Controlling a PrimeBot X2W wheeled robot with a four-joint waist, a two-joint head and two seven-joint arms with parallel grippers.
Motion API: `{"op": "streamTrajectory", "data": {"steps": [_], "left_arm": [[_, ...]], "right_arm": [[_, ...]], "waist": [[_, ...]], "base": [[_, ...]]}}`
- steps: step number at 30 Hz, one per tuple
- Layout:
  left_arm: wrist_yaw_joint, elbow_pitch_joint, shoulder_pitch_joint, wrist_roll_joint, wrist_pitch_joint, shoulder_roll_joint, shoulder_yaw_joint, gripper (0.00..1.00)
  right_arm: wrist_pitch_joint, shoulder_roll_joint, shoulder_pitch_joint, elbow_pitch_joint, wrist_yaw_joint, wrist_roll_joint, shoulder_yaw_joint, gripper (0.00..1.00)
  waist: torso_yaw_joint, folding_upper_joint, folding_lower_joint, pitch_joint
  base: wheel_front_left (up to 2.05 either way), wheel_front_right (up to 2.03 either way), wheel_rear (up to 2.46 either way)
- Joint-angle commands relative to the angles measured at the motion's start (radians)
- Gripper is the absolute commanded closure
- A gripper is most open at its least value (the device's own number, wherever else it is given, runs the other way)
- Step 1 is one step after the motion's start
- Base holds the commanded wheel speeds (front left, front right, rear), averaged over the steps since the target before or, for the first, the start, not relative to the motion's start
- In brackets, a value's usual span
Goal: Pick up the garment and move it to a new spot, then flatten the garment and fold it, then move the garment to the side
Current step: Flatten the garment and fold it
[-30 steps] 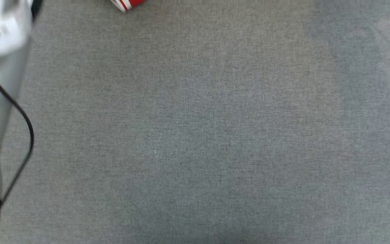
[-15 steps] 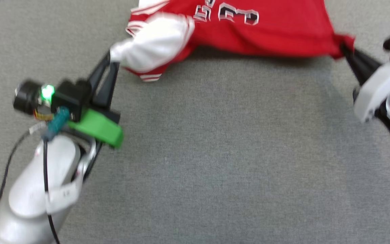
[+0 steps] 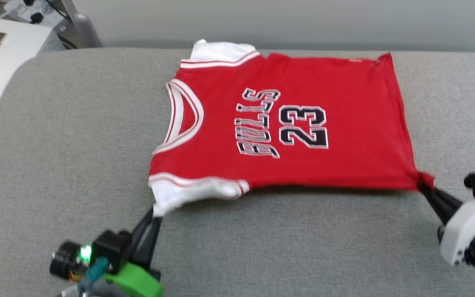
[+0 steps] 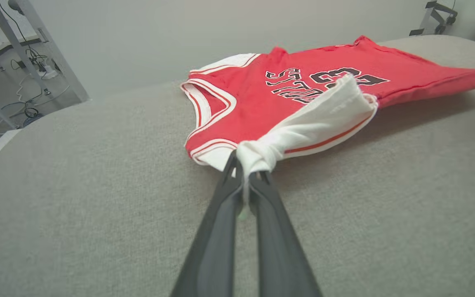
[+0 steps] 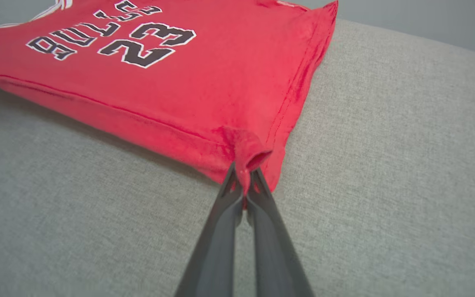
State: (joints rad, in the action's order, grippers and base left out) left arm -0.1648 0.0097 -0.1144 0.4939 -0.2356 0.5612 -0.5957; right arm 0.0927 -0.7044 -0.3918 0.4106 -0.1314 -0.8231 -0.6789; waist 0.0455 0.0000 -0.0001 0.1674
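Note:
The garment (image 3: pixel 287 128), a red shirt with white sleeves and "23" lettering facing up, lies spread across the grey cushion (image 3: pixel 76 144), neck to the left. My left gripper (image 3: pixel 155 212) is shut on the tip of the near white sleeve (image 4: pixel 258 159). At the right, my right gripper (image 3: pixel 423 185) is shut on the near red hem corner (image 5: pixel 245 154). Both pinched ends are slightly lifted, and the near edge of the garment (image 5: pixel 146 62) is stretched taut between them. The far sleeve (image 3: pixel 217 51) lies flat at the back.
The grey cushion's far edge (image 3: pixel 97 49) meets a pale wall. A white box (image 3: pixel 2 53) with cables stands off the cushion at the far left. Metal frame legs and cables (image 4: pixel 23 70) stand on the floor beyond the left side. Bare cushion lies in front of the garment.
The head camera has tilted up, bringing the whole garment and both grippers into view. Both grippers keep their hold on sleeve and hem; the garment now lies spread flat.

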Motion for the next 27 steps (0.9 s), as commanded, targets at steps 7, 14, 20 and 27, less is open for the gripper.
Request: {"op": "streamTrajectory", "data": {"steps": [7,14,20,27], "left_arm": [[-0.042,-0.016,0.183,0.066,0.002,-0.007,-0.020,1.00],[-0.055,-0.009,0.291,0.108,-0.002,-0.034,-0.042,1.00],[-0.037,0.023,0.296,0.111,-0.005,-0.041,-0.058,1.00],[0.003,0.046,0.190,0.076,-0.003,-0.021,-0.056,1.00]], "right_arm": [[-0.029,-0.006,0.219,-0.068,0.001,0.033,0.105,1.00],[-0.073,0.015,0.403,-0.135,0.001,0.077,0.230,1.00],[-0.110,0.052,0.509,-0.200,0.001,0.130,0.346,1.00],[-0.159,0.118,0.525,-0.274,0.001,0.183,0.442,1.00]], "waist": [[0.010,0.0000,0.0001,-0.072],[0.023,0.0000,0.0001,-0.094],[0.031,0.0000,0.0001,-0.095],[0.032,0.0000,0.0001,-0.092]], "base": [[0.00,0.00,0.00],[0.00,0.00,0.00],[0.00,0.00,0.00],[0.00,0.00,0.00]]}}
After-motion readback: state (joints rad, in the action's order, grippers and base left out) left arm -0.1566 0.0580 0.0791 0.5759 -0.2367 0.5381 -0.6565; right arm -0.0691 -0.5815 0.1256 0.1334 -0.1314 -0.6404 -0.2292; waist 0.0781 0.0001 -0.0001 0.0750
